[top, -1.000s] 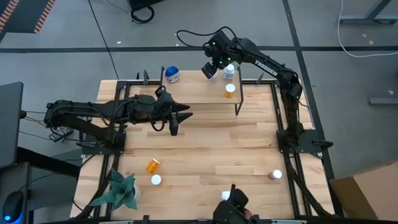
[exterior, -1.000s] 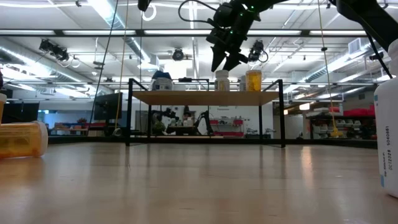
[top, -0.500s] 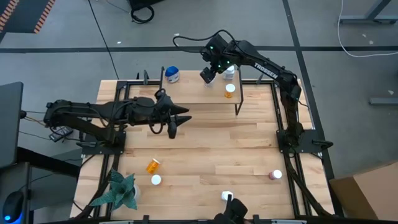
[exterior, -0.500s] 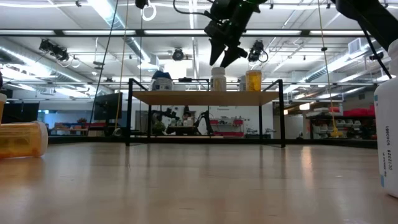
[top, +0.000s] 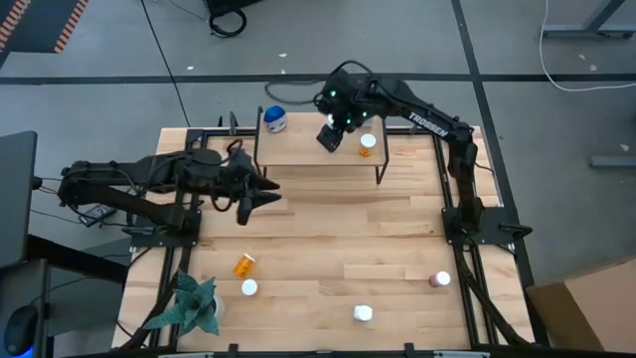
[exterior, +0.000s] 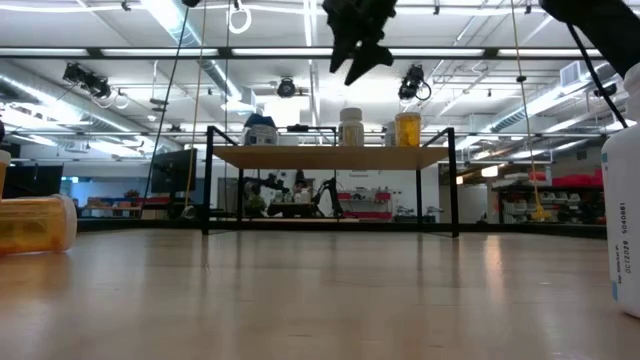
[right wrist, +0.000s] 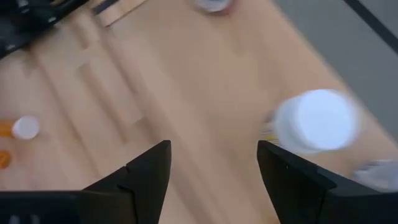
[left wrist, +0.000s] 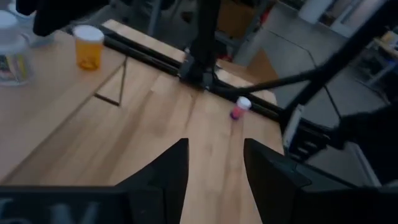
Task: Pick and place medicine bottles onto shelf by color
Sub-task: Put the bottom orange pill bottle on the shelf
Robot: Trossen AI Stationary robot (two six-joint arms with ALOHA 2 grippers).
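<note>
The shelf (top: 308, 151) stands at the table's far side, and its board also shows in the low view (exterior: 330, 157). On the board stand a blue-lidded bottle (top: 275, 119), a white bottle (exterior: 351, 126) and an orange bottle (top: 368, 144). My right gripper (exterior: 355, 55) is open and empty, high above the white bottle. My left gripper (top: 253, 202) is open and empty over the table's left middle. An orange bottle (top: 243, 265) lies on its side near the left front. A white-capped bottle (top: 249, 287), a white bottle (top: 363, 313) and a dark red bottle (top: 440, 280) stand along the near side.
A green plant (top: 189, 303) stands at the near left corner. Black frame rails run along the table's left and right edges. Bare wood lies between the shelf and the bottles at the near side.
My right gripper has risen from just over the white bottle on the shelf, staying open, and has gone a little toward the near edge. My left gripper has drawn back toward the table's left edge. The bottles on the shelf stand as before.
</note>
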